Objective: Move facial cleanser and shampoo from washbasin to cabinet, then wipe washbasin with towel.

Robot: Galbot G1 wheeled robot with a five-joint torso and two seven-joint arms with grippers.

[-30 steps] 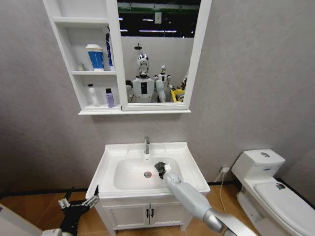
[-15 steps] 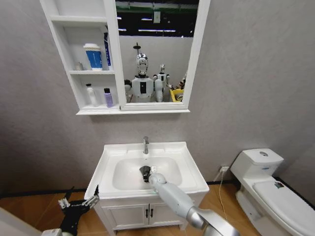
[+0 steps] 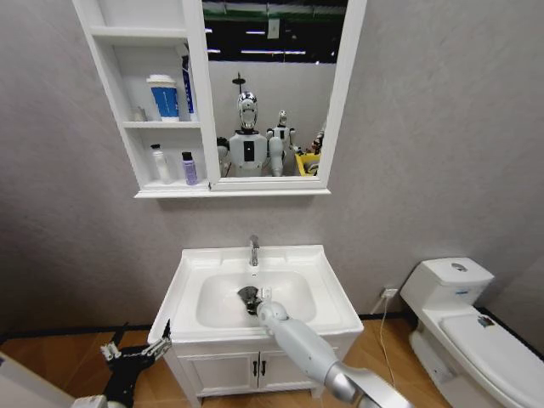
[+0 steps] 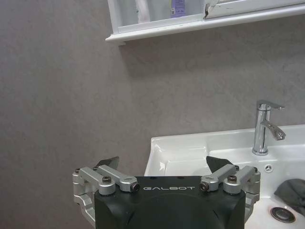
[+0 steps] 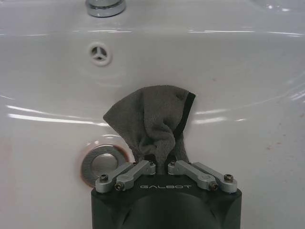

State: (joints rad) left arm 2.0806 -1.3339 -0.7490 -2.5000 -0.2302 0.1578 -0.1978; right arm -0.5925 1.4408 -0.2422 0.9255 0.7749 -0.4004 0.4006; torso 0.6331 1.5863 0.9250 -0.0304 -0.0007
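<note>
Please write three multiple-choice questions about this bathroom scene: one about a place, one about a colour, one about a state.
1. Where is the towel?
A. Inside the washbasin bowl
B. On the toilet
C. On a cabinet shelf

2. What colour is the small bottle on the lowest cabinet shelf?
A. Red
B. Purple
C. Green

3. How is the right gripper?
A. Open, empty
B. Shut on the towel
C. Holding a bottle

Answers: 1 A, the towel lies in the washbasin bowl beside the drain. 2 B, the bottle in the cabinet is purple. 3 B, the right gripper pinches the cloth.
</note>
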